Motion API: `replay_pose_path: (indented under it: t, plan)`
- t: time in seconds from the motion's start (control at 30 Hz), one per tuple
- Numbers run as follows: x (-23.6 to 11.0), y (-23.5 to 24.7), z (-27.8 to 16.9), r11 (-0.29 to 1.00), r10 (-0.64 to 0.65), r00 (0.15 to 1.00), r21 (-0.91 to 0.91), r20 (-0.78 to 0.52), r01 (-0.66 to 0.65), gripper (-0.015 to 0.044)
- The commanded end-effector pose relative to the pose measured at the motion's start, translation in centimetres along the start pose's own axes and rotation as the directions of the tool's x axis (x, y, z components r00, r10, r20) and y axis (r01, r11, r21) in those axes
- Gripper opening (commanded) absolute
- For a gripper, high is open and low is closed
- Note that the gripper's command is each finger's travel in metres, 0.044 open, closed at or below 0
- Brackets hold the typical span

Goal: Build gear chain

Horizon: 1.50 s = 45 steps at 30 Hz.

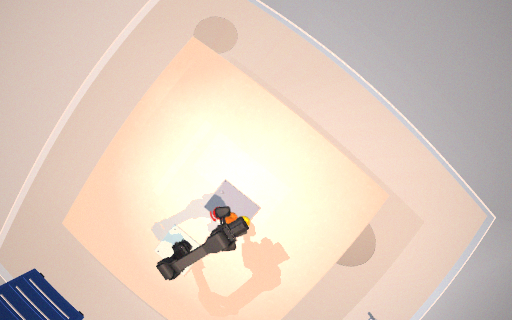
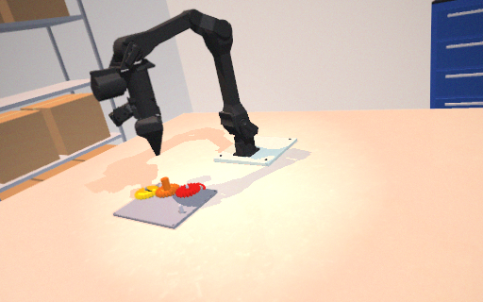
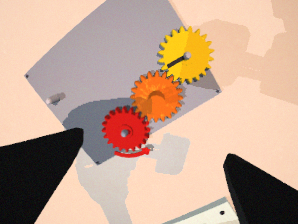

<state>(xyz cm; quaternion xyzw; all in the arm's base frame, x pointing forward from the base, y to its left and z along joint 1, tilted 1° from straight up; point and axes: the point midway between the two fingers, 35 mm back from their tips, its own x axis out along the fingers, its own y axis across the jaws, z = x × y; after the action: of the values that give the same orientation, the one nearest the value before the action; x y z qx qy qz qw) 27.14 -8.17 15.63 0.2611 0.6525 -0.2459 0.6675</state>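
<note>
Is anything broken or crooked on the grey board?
Nothing looks wrong. The red gear, orange gear and yellow gear sit in a row with their teeth together, and I can't see any broken teeth.

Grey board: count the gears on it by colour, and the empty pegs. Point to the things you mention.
Red gear (image 2: 190,191) (image 3: 116,131): 1
Orange gear (image 2: 166,191) (image 3: 167,102): 1
Yellow gear (image 2: 142,194) (image 3: 196,52): 1
Empty peg (image 2: 182,209) (image 3: 56,98): 1
Total: 4 (3 gears, 1 empty peg)

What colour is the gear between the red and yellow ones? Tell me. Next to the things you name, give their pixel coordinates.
Orange (image 1: 230,218) (image 2: 166,191) (image 3: 162,106), clearest in the wrist view.
</note>
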Motion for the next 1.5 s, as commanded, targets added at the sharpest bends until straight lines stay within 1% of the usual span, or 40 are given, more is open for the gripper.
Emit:
replay_pose_path:
  t: [0.0,0.23,0.47,0.67,0.77,0.83,1.47]
  plan:
    - [-0.1,0.8,-0.3,1.0,-0.001,1.0,-0.003,-0.001,0.001,0.044]
    - [-1.4,9.1,-5.4,1.0,0.005,1.0,-0.005,-0.004,-0.005,0.044]
    - [-2.8,15.3,-13.1,1.0,0.019,1.0,-0.015,-0.008,-0.019,0.044]
    - [-3.8,18.2,-21.0,1.0,0.018,1.0,-0.008,-0.018,-0.018,0.044]
    - [-4.4,18.8,-25.3,1.0,0.017,1.0,-0.004,-0.023,-0.017,0.044]
    - [-4.6,18.9,-27.1,1.0,0.016,1.0,-0.003,-0.025,-0.016,0.044]
    - [-4.7,18.9,-27.3,1.0,0.016,1.0,-0.003,-0.026,-0.016,0.044]
